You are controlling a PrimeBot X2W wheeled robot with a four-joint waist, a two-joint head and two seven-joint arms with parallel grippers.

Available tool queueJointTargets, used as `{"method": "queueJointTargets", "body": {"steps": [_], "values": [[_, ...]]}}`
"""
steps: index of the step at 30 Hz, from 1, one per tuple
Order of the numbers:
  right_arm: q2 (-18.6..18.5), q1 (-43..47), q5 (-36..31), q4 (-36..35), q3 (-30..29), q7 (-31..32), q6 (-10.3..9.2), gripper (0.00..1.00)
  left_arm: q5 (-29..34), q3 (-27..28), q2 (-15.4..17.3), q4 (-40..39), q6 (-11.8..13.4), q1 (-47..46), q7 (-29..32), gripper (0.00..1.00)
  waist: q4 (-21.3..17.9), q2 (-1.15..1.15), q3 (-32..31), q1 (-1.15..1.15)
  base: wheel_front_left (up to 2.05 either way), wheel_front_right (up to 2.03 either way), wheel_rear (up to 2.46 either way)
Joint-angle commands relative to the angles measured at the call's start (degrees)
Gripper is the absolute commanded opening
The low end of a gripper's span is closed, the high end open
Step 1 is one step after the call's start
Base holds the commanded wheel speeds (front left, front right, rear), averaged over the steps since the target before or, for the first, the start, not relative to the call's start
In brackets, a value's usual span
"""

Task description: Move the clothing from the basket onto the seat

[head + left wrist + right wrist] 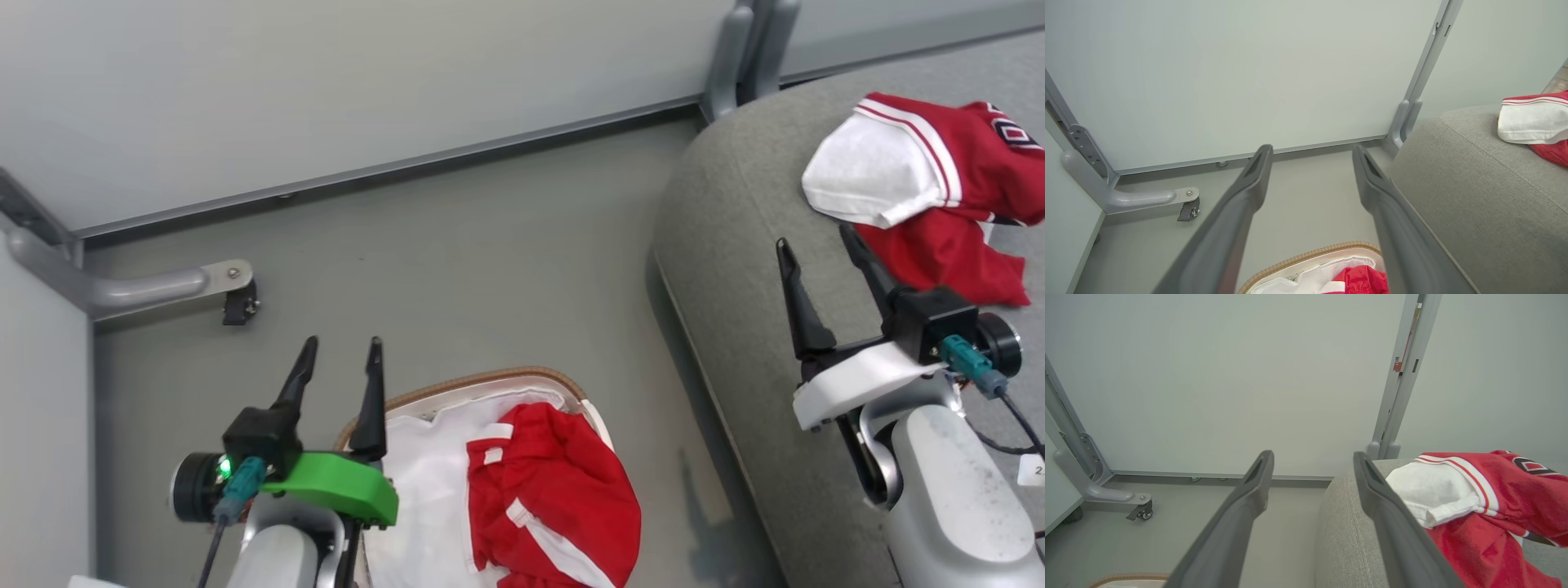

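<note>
One red garment (971, 175) lies just beyond the right gripper (815, 237) (jaws apart).

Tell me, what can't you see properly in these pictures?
The basket: the head view's bottom edge cuts off its near end; the left gripper covers part of its rim.
The red clothing in the basket: crumpled, hiding anything beneath.
The jersey on the seat: the head view's right edge cuts its numerals.
</note>
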Motion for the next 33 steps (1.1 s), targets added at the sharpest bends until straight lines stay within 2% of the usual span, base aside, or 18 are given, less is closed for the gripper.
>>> {"method": "queueJointTargets", "body": {"steps": [1, 14, 29, 33], "values": [[0.4, 1.5, -0.2, 0.1, 0.0, 0.0, -0.08, 1.0, -0.1, 1.4, 0.1, 0.1, 0.6, 1.3, 0.0, 1.0, 2.7, 0.0, -2.0, 0.0, 0.0, 0.0, 0.0], [3.8, 8.3, -0.6, 1.6, -1.9, 0.0, -0.08, 1.0, 1.0, 9.9, 0.1, 1.9, 1.5, 7.9, 0.0, 1.0, 5.5, 0.0, -5.3, 0.0, 0.0, 0.0, 0.0], [5.1, 15.3, -0.1, 0.8, -2.5, 0.0, -0.08, 1.0, -0.6, 9.8, 0.1, -0.1, 2.8, 14.1, 0.0, 1.0, 6.8, 0.0, -8.9, 0.0, 0.0, 0.0, 0.0], [5.1, 15.8, 0.3, 0.7, -2.3, 0.0, -0.08, 1.0, -1.3, 9.0, 0.1, 0.0, 2.2, 14.7, 0.0, 1.0, 6.6, 0.0, -8.9, 0.0, 0.0, 0.0, 0.0]]}}
